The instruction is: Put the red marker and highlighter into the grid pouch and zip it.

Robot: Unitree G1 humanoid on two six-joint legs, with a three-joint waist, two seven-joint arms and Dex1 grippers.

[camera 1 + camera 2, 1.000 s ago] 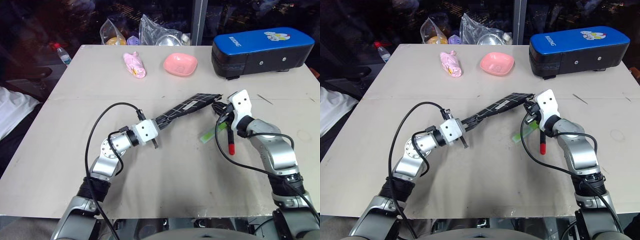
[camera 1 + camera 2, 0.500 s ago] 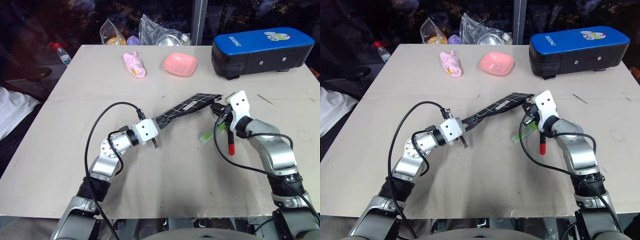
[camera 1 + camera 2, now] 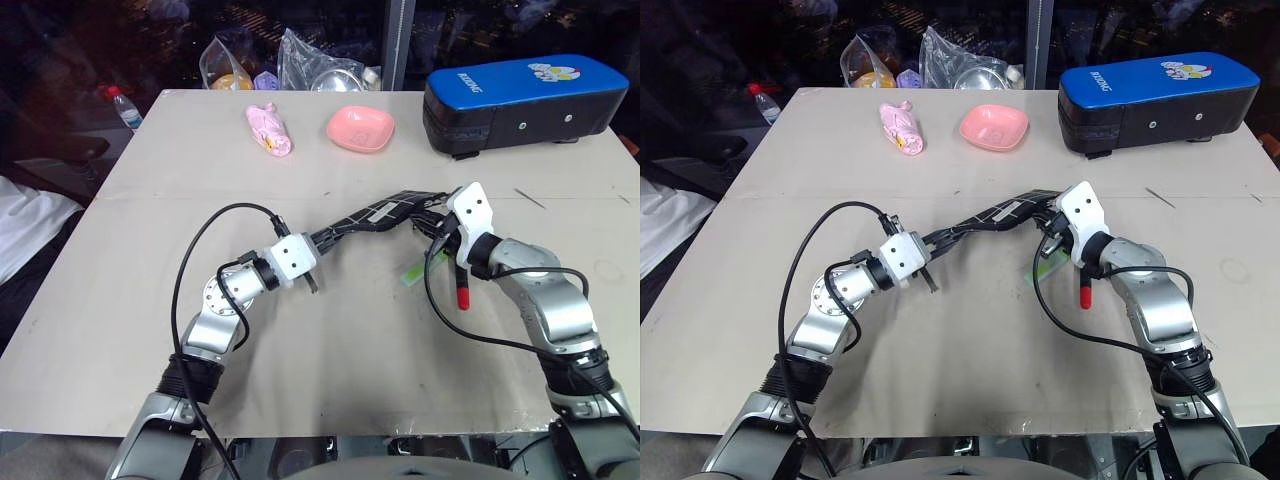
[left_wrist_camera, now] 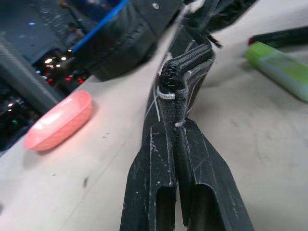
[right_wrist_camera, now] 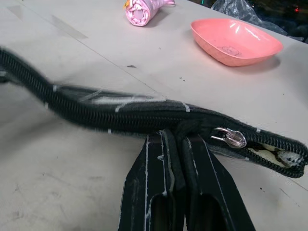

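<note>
Both arms level, gripping grid pouch (image 3: 372,215)

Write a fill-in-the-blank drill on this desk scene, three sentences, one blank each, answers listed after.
1. Both end effectors, left and right, are clamped on the ____ between them.
2. The green highlighter and the red marker lie on the ____, not inside anything.
3. The bowl between the pink wrapped item and the big blue case is coloured ____.

Missing words: grid pouch; table; pink
</note>
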